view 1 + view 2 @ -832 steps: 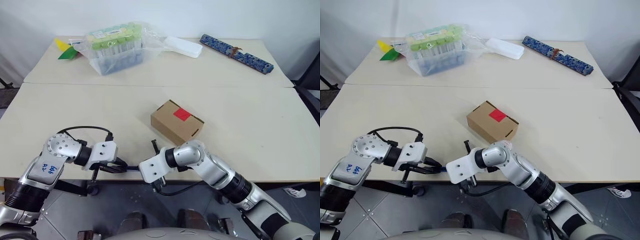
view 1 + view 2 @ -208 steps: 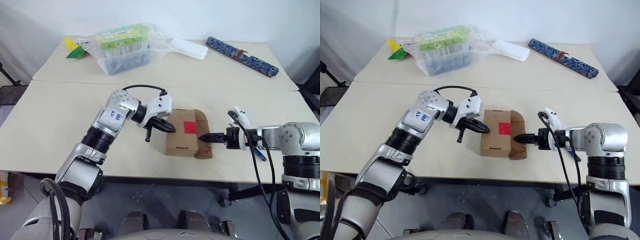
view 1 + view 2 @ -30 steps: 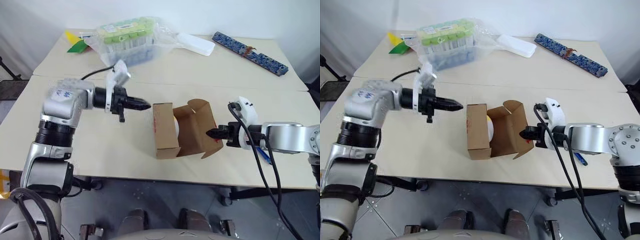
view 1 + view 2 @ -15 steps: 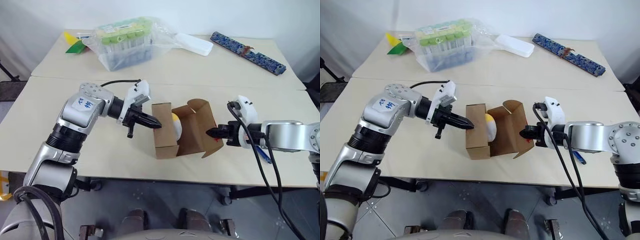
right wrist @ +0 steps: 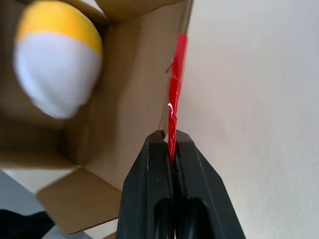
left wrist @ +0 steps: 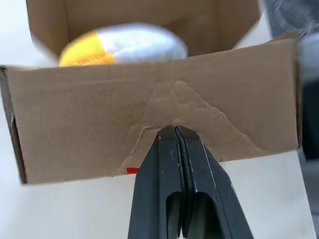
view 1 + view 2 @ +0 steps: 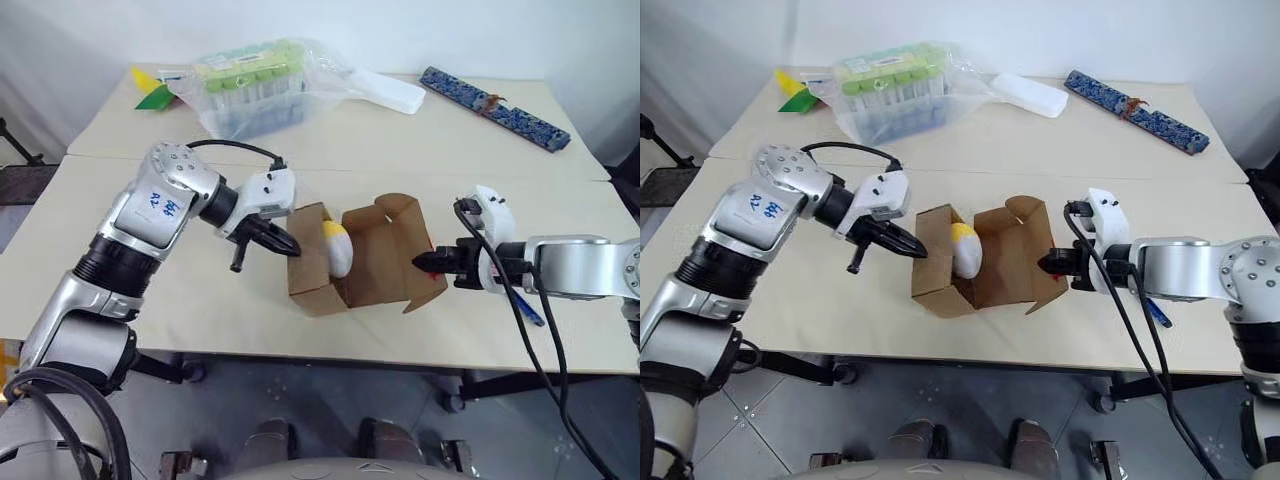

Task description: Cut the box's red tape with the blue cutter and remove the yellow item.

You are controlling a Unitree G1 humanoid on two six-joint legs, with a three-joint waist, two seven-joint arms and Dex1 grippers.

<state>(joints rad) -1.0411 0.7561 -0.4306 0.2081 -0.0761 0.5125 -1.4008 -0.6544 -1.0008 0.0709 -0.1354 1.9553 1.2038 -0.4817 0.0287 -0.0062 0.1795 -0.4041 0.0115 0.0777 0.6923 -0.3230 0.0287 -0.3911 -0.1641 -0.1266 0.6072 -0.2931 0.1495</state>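
Since a second ago the left gripper point(image 7: 290, 247) has stayed by the box's left wall, and the box's open mouth still faces up, with the yellow item point(image 7: 337, 247) still showing inside. The box sits near the front middle of the worktop point(image 7: 200, 300), flaps spread. The yellow item, yellow at one end and whitish over the rest, lies against the inner wall. The left fingers point(image 6: 179, 164) are pressed together with their tips against a creased cardboard panel; whether any card lies between them cannot be told. The right gripper point(image 7: 420, 263) has its fingers point(image 5: 169, 164) pinching the right flap's edge, where a strip of the red tape point(image 5: 174, 104) runs along the card. The blue cutter point(image 7: 524, 308) lies on the worktop behind the right forearm.

A handwritten mark on the left arm's grey housing is too small to read.

The front edge is close below the box; open worktop lies to the left and behind. At the back stand a clear tub of green-capped tubes point(image 7: 245, 85), a white case point(image 7: 385, 90), a blue-patterned case point(image 7: 495, 107) and yellow-green paper triangles point(image 7: 150, 85). The surface is pale beige, two tops joined by a seam; white wall behind.
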